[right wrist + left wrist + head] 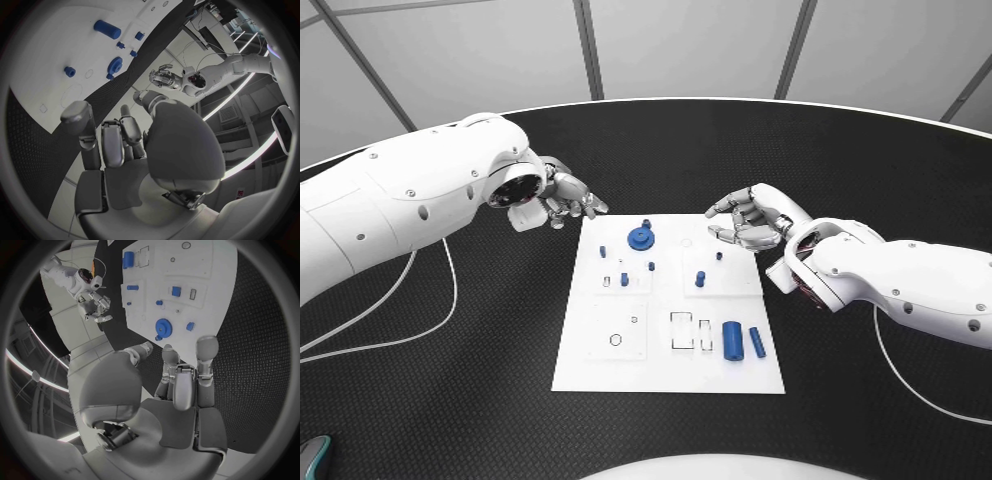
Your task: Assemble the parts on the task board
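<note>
The white task board [661, 365] lies mid-table. A blue gear [640, 237] stands near its far edge, with small blue pegs [625, 279] and a blue block [700, 279] in front of it. Two blue cylinders [731, 338] lie side by side at the near right. My left hand [564, 205] hovers just off the board's far left corner, fingers apart and holding nothing. My right hand [747, 222] hangs over the far right corner, also holding nothing. In the left wrist view the left hand [178, 375] points toward the gear [164, 327]. The right wrist view shows the right hand [115, 145] with bare fingers, and beyond it the gear [115, 65].
The round black table [473, 400] surrounds the board with free room on all sides. A white cable [430, 300] trails over the table at the left and another [906, 370] at the right. Empty slots [681, 332] and a hole [616, 340] mark the board's near half.
</note>
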Tool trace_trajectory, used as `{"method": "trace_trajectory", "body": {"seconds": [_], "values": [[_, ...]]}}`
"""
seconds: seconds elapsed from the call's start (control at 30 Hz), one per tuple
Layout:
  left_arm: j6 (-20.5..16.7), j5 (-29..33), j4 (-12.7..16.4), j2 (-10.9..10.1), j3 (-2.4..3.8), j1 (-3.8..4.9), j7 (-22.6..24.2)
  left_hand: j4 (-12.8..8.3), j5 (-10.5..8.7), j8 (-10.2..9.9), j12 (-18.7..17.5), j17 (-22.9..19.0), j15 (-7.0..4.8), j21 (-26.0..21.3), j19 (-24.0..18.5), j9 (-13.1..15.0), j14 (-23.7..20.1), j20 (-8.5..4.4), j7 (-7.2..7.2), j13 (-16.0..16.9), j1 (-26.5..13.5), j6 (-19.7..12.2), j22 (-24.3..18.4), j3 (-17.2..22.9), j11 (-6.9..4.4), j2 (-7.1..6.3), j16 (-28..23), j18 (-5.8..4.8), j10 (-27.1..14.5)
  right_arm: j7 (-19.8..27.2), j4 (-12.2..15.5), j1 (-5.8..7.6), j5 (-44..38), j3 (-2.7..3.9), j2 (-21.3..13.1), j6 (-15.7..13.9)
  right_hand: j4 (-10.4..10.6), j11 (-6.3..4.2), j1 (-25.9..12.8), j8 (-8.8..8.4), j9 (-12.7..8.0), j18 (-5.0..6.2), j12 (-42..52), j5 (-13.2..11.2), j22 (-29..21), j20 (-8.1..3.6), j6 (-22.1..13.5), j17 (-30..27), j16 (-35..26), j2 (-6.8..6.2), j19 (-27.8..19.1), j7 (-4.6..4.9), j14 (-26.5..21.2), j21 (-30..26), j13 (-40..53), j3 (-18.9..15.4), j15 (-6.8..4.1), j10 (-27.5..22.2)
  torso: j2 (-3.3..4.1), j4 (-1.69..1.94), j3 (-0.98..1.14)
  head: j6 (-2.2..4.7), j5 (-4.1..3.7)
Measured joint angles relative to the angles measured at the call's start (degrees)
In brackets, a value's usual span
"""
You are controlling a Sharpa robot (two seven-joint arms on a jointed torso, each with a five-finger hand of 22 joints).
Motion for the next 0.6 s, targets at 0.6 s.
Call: {"method": "trace_trajectory", "body": {"seconds": [0.6], "values": [[0.53,-8.92,-8.01,3.91,-0.07,-1.63,4.40,2.68,0.00,-1.81,-0.37,0.00,0.81,-1.07,-0.48,-1.33,0.01,0.48,0.82,-1.61,-0.63,-1.42,-1.25,-7.79,1.12,-1.30,-0.23,0.89,-1.54,0.49,0.06,-0.14,0.00,0.01,0.43,-0.56,0.00,0.00,0.00,0.00,0.00,0.00,0.00,0.00,0.00,0.00,0.00,0.00,0.00,0.00,0.00,0.00,0.00,0.00,-0.06,0.00,0.00,0.00,0.29,-0.08,0.05,1.08,1.29]]}}
